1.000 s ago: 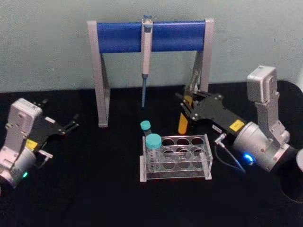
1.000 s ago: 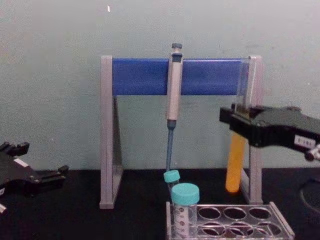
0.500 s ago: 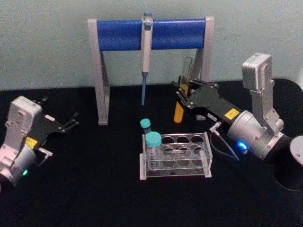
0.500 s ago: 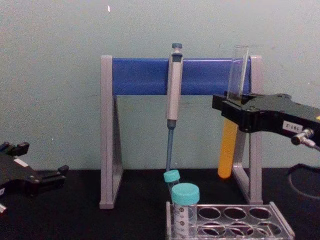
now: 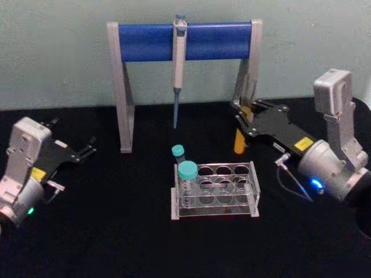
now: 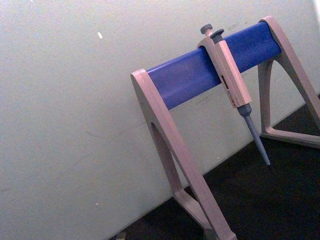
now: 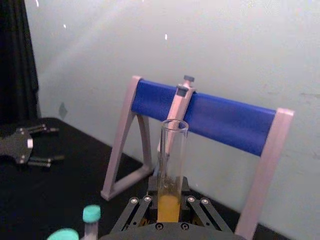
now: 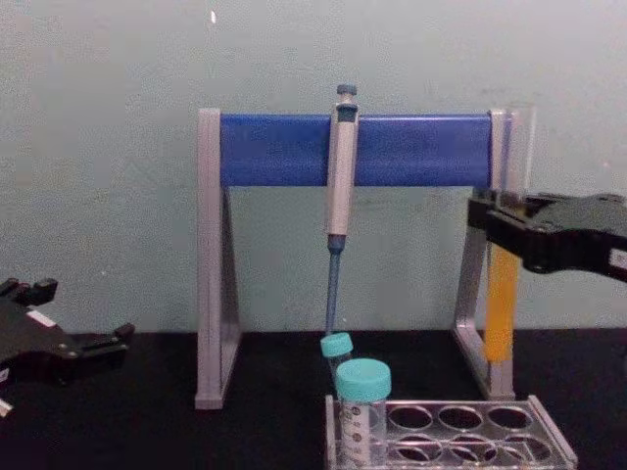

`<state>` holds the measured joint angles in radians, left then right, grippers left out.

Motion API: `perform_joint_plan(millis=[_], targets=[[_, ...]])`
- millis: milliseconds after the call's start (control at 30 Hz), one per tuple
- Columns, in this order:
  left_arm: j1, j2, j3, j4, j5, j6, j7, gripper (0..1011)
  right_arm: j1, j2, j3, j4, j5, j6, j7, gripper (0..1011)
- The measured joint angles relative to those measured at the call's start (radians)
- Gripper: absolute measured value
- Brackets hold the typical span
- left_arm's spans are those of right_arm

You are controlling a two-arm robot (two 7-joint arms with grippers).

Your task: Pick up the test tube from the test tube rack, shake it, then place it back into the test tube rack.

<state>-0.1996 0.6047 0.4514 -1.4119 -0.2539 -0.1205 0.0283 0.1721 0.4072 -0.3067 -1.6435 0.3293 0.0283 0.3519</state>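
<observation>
Now that the right gripper (image 5: 242, 116), fingers (image 8: 482, 215) clamped on the long clear glass test tube (image 8: 501, 304) with orange liquid, sits further right behind the clear plastic rack (image 5: 215, 206), it's mid-shake I reckon; left gripper (image 5: 87, 149) idles far left of it, fingers spread.

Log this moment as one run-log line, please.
phase: test tube lifted, not yet returned | right gripper: shut on tube, upright, behind rack | left gripper: parked at left, open

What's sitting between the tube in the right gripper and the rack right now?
Nothing: in the head view, bare black table runs from the test tube, held in the right gripper, to the test tube rack.
</observation>
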Motion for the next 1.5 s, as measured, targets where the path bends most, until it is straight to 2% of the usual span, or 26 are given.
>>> perform_joint_plan(millis=[133,267,400,500,600,700,800,1000,1133,1300,1500], targets=[[0.000,0.000,0.000,0.000,0.000,0.000,0.000,1001,-0.034,0.029,0.011,-0.043,-0.003,0.029,0.003,233],[0.000,0.000,0.000,0.000,0.000,0.000,0.000,1001,-0.059,0.052,0.013,-0.078,0.015,0.065,0.027,233],[0.000,0.000,0.000,0.000,0.000,0.000,0.000,1001,-0.065,0.067,0.001,-0.095,0.066,0.095,0.077,233],[0.000,0.000,0.000,0.000,0.000,0.000,0.000,1001,-0.053,0.059,-0.013,-0.087,0.104,0.099,0.103,233],[0.000,0.000,0.000,0.000,0.000,0.000,0.000,1001,-0.040,0.046,-0.024,-0.070,0.123,0.092,0.114,233],[0.000,0.000,0.000,0.000,0.000,0.000,0.000,1001,-0.012,0.019,-0.040,-0.031,0.138,0.056,0.117,233],[0.000,0.000,0.000,0.000,0.000,0.000,0.000,1001,0.007,0.002,-0.050,-0.004,0.137,0.031,0.106,233],[0.000,0.000,0.000,0.000,0.000,0.000,0.000,1001,0.049,-0.040,-0.059,0.063,0.092,-0.030,0.039,233],[0.000,0.000,0.000,0.000,0.000,0.000,0.000,1001,0.061,-0.050,-0.054,0.082,0.071,-0.037,0.016,233],[0.000,0.000,0.000,0.000,0.000,0.000,0.000,1001,0.063,-0.053,-0.043,0.089,0.055,-0.041,0.004,233],[0.000,0.000,0.000,0.000,0.000,0.000,0.000,1001,0.044,-0.039,-0.023,0.066,0.034,-0.038,-0.007,233]])
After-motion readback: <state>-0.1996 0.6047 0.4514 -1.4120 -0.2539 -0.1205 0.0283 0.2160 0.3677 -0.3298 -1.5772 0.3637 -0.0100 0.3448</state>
